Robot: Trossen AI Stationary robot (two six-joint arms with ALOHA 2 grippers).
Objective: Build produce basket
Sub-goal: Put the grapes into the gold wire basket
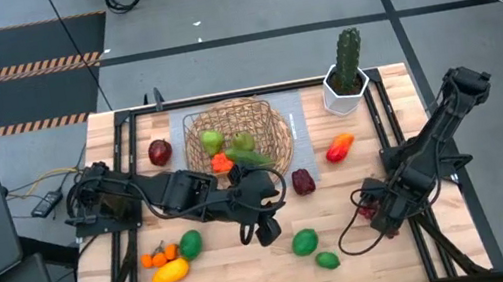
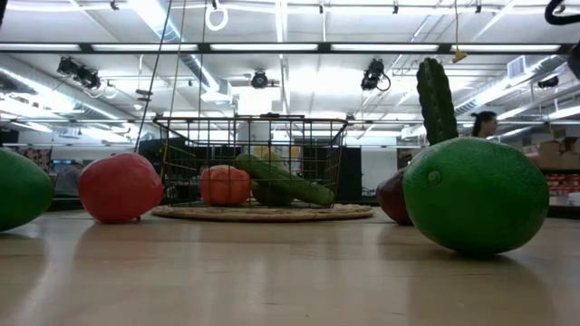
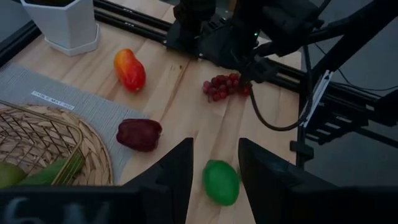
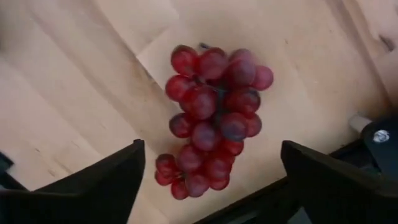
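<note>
Between the wide-spread fingers of the right gripper (image 4: 208, 171), over the table's right edge, a bunch of red grapes (image 4: 213, 118) is framed; nothing is clamped yet, and the fruit lies on the wood w/ clear gaps to both fingers. The bunch's long axis is seen running straight ahead of the gripper, roughly along the finger line, so a descent is judged to be what's needed before closing across the narrow width. In the high view the grapes (image 1: 368, 210) are found right at that gripper, close to the right rail, while the basket (image 1: 236, 138) sits well apart at the far middle of the table, already holding a pear, cucumber etc. The left gripper (image 3: 214, 165) is held part-open, empty, above a lime (image 3: 221, 182) near the table's centre; it's closer to the basket, but the right arm is plainly nearer the grapes
</note>
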